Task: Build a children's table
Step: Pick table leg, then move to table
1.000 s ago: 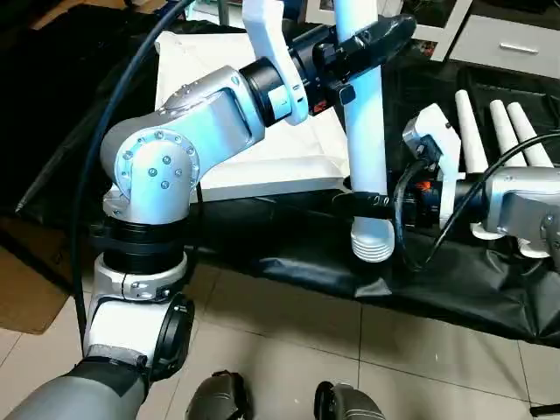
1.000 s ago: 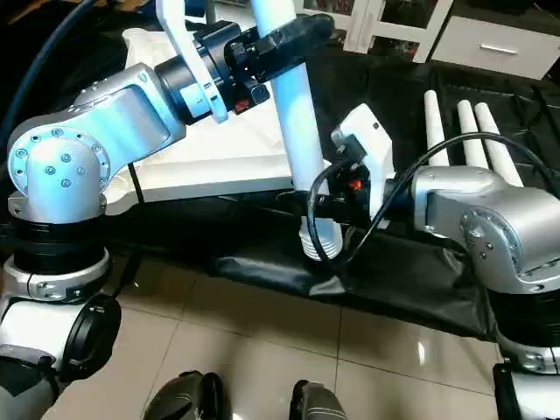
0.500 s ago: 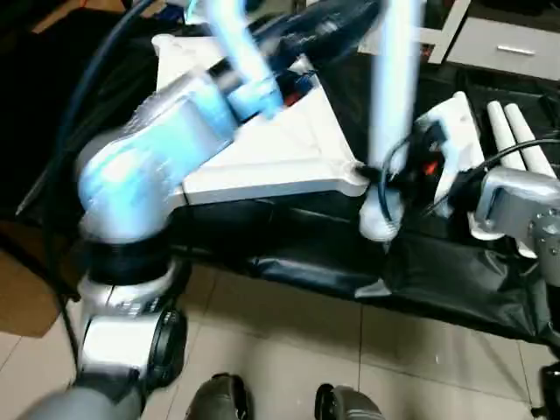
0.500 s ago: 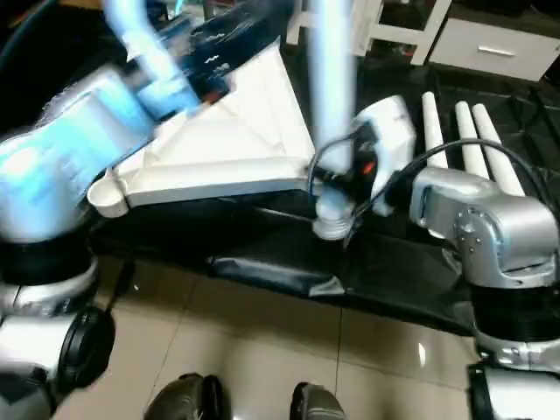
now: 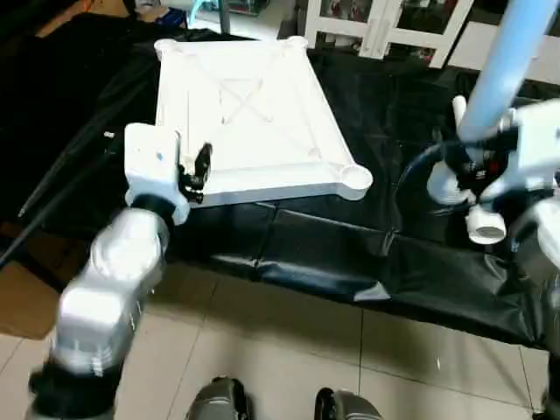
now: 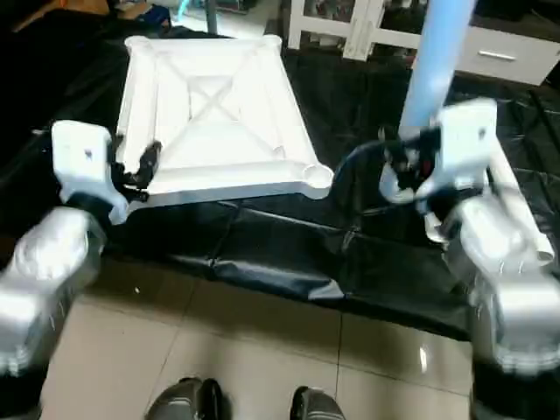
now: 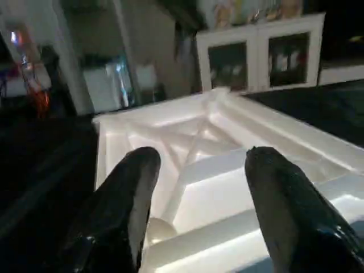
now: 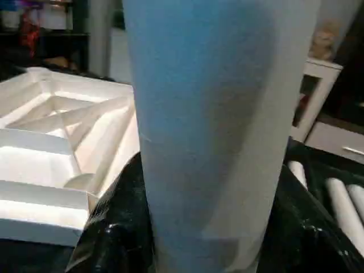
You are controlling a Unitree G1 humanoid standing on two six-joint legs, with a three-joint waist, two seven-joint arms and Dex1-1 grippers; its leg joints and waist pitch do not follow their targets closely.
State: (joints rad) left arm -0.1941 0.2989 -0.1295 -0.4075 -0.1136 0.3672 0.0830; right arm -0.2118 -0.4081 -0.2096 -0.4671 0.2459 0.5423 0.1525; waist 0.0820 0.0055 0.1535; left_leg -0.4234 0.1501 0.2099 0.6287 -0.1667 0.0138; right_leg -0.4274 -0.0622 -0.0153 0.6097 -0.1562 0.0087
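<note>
The right tool [image 8: 199, 227] pinches 1 upright leg [image 5: 503, 61] right of the upturned table top [image 5: 245, 114], which lies on the black-covered bench [image 5: 350, 262]. Best to centre the leg's end squarely over the near-right socket [image 5: 354, 178] before pressing. The left wrist view shows the left tool [image 7: 199, 216] spread and empty at the top's near edge.

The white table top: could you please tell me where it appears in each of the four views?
Left eye view: table top, upper middle.
Right eye view: upper left of centre.
Left wrist view: beyond the open left gripper, at.
Right wrist view: beside the gripped leg, at.
Shared landmark: its X ribs.
</note>
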